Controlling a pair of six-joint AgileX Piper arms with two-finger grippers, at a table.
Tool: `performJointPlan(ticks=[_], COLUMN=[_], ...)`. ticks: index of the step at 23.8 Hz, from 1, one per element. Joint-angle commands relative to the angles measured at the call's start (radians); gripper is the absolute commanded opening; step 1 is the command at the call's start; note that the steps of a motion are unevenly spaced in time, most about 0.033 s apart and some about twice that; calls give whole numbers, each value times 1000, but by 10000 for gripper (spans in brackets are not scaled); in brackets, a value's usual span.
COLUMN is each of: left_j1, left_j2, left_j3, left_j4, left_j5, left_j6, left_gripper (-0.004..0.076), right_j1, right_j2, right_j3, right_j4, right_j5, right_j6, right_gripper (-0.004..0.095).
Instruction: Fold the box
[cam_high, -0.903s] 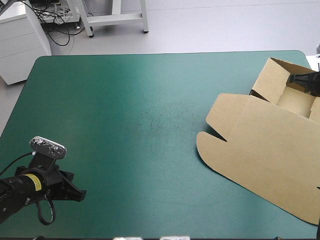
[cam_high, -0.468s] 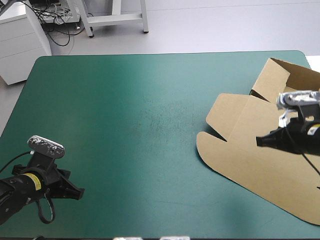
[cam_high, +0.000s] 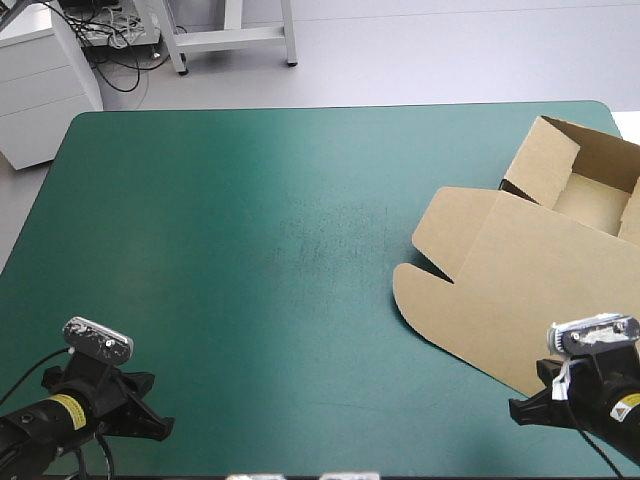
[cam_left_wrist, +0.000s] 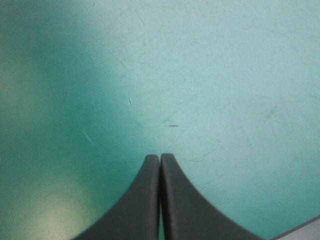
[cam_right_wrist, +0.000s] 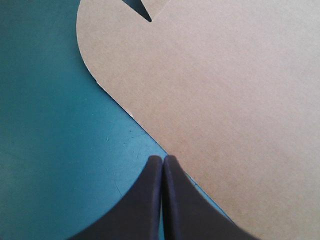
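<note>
The brown box (cam_high: 540, 290) lies at the table's right side as an open tray with raised walls (cam_high: 570, 175) at the far right and its lid flat toward the front. My right gripper (cam_high: 518, 410) is shut and empty, near the table's front right, at the lid's near edge. In the right wrist view the shut right gripper (cam_right_wrist: 162, 159) points at that edge of the box lid (cam_right_wrist: 225, 90). My left gripper (cam_high: 160, 428) is shut and empty at the front left corner. The left wrist view shows the left gripper (cam_left_wrist: 160, 157) over bare teal-green cover.
Teal-green cover (cam_high: 260, 250) spreads across the middle and left of the table. A white cabinet (cam_high: 40, 85) and a table frame stand beyond the far edge. The table's front edge (cam_left_wrist: 305, 226) shows close by the left gripper.
My right gripper has come from above the tray, over the lid, to the table's front right. The left arm has drawn back slightly toward the front edge. The box has stayed put.
</note>
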Motion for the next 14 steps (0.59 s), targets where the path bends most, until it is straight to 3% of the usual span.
performJointPlan(ticks=[1, 7, 14], left_j1=[-5, -5, -5], left_j2=[-38, -106, -125], left_j3=[22, 119, 125], left_j4=[-9, -7, 8], left_j5=[-73, -96, -68], left_j6=[0, 0, 1], left_gripper=[-32, -32, -32], right_j1=[0, 0, 0], right_j2=[-75, -195, -230], right_j3=[75, 235, 233], right_j4=[23, 35, 37], right_j5=[-119, -182, -161], right_j6=[-12, -41, -54], right_gripper=[-23, -23, -23])
